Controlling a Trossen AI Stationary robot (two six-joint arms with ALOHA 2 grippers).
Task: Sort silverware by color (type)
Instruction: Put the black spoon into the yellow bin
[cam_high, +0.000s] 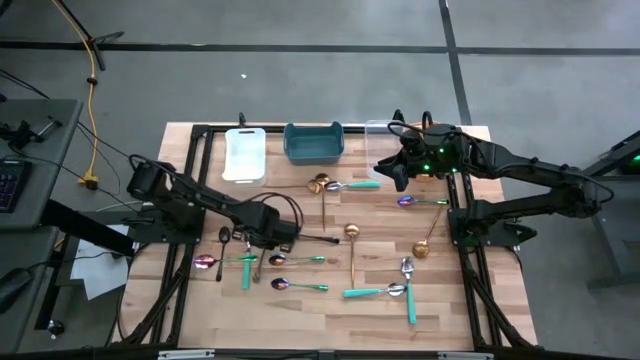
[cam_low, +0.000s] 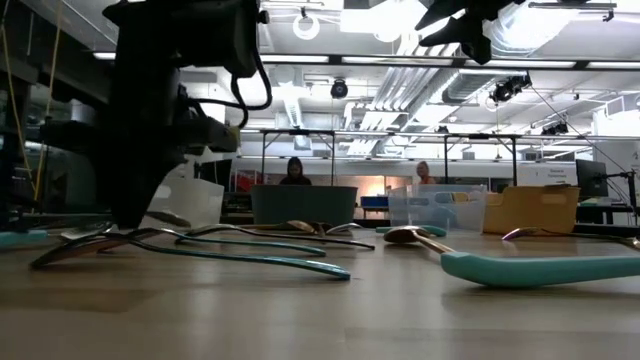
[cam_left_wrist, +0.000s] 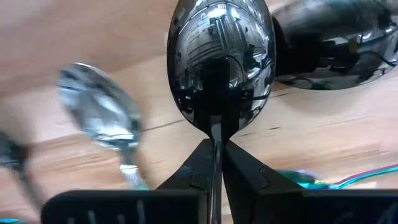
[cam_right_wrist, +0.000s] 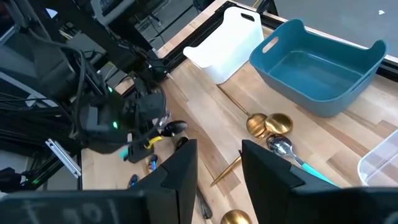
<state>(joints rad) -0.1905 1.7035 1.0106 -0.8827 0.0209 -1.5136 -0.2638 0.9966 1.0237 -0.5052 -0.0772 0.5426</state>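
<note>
Left tool (cam_left_wrist: 214, 163) clamped on shiny dark metal spoon (cam_left_wrist: 219, 62), seen from both wrists. From above, hidden under the arm. Right tool (cam_right_wrist: 219, 163) partly open, raised by the far teal plastic bin (cam_right_wrist: 317, 59).

My left pincer (cam_high: 262, 243) sits low in the lower left of the overhead frame, pinched on a dark mirror-bowled spoon (cam_left_wrist: 217, 62) and hemmed in by teal-handled spoons (cam_high: 300, 286) and a purple spoon (cam_high: 205, 262) close beside it. Bare light-wood counter (cam_high: 470, 300) lies open at the lower right. My right pincer (cam_high: 385, 170) hangs high, fingers apart, near the clear bin (cam_high: 380, 135); gold spoons (cam_high: 320, 185) lie to its left.
</note>
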